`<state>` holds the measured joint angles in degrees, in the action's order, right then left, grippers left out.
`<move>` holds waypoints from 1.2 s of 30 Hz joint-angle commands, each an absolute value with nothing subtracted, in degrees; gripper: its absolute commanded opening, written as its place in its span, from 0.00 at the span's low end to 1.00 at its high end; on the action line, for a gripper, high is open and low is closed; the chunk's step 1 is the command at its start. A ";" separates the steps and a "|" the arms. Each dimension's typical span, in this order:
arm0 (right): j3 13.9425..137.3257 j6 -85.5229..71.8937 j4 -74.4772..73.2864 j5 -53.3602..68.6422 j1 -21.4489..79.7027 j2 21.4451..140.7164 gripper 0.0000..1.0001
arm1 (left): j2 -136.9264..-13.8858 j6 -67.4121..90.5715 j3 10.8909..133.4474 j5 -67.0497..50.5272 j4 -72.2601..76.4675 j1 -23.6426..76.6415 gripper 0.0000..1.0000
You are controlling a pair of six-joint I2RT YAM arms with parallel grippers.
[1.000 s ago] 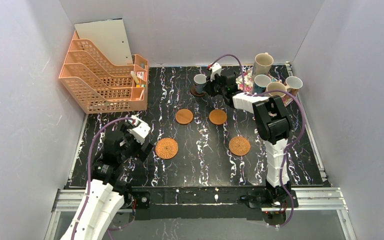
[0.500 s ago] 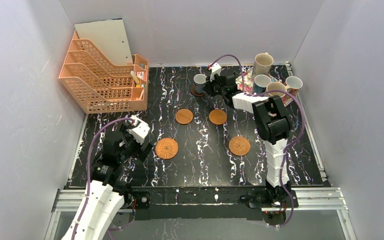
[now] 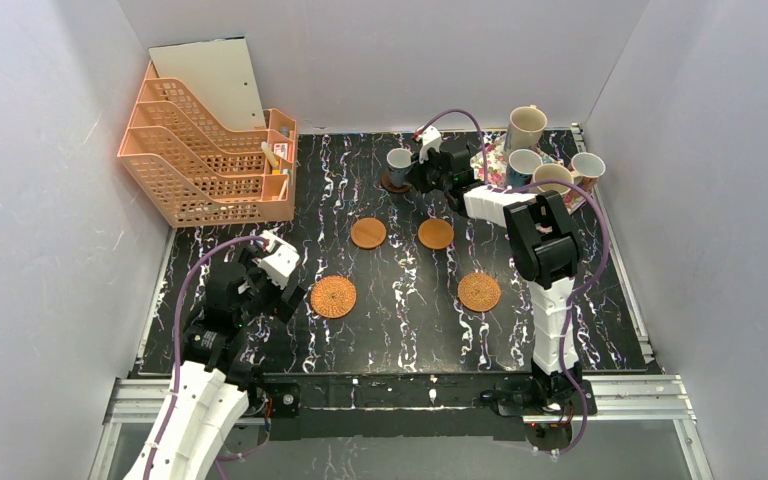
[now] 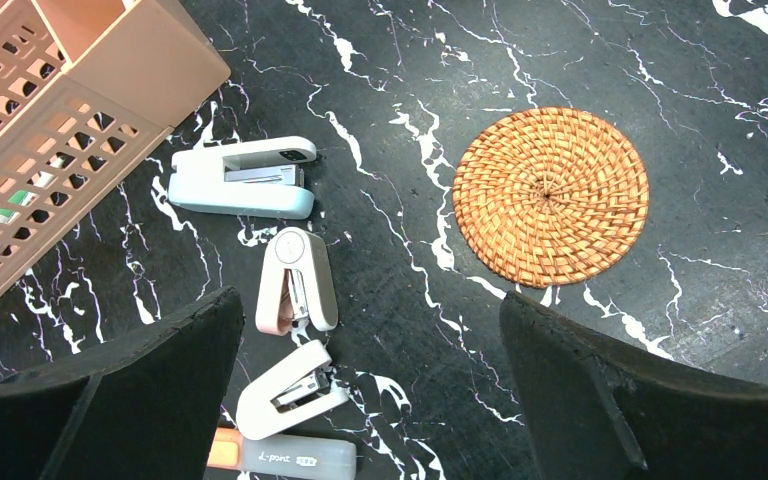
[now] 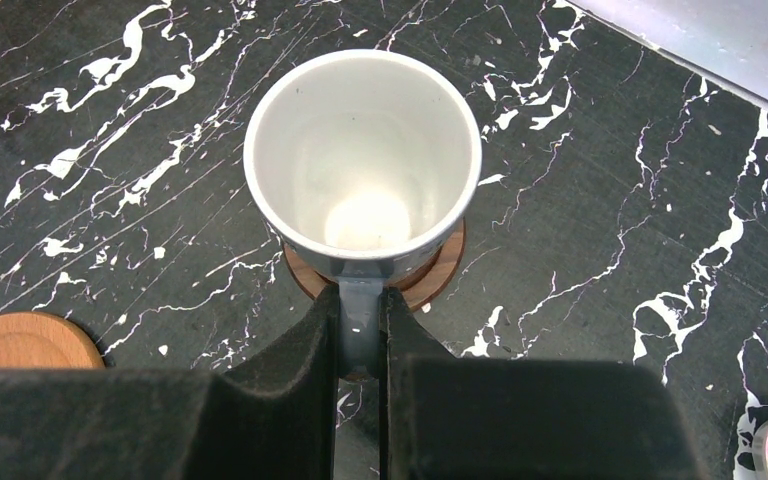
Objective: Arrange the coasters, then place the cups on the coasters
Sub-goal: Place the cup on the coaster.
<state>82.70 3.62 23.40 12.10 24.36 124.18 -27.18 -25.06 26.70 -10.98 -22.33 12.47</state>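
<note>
A blue cup [image 5: 362, 160] with a white inside stands over the dark brown coaster [image 5: 430, 285] at the back of the table, also seen as the blue cup [image 3: 399, 160]. My right gripper [image 5: 362, 325] is shut on the cup's handle. Two smooth wooden coasters [image 3: 368, 233] [image 3: 436, 234] lie mid-table, two woven coasters [image 3: 333, 297] [image 3: 479, 292] nearer me. Several more cups [image 3: 526, 127] stand on the floral tray [image 3: 492, 165] at the back right. My left gripper [image 4: 370, 395] is open above the table, left of a woven coaster [image 4: 551, 196].
An orange mesh file rack [image 3: 205, 150] fills the back left. Three staplers [image 4: 242, 178] and a grey marker [image 4: 290, 460] lie under my left gripper beside the rack. White walls enclose the table on three sides.
</note>
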 commanded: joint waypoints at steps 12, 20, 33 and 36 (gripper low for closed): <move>85.18 5.07 25.92 11.84 24.88 125.64 0.21 | -26.76 -25.14 26.14 -11.90 -22.68 12.13 0.98; 85.17 5.49 25.66 11.91 24.85 125.76 0.26 | -26.74 -25.13 26.19 -11.90 -22.69 12.13 0.98; 84.79 5.88 25.44 12.28 24.84 125.59 0.30 | -26.54 -25.11 26.06 -12.01 -22.68 12.04 0.98; 84.68 5.98 25.27 12.50 24.81 125.38 0.32 | -26.55 -25.10 26.10 -12.04 -22.68 12.00 0.98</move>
<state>82.83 4.99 23.94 12.12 24.51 125.25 -27.07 -25.08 26.70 -11.18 -22.35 12.47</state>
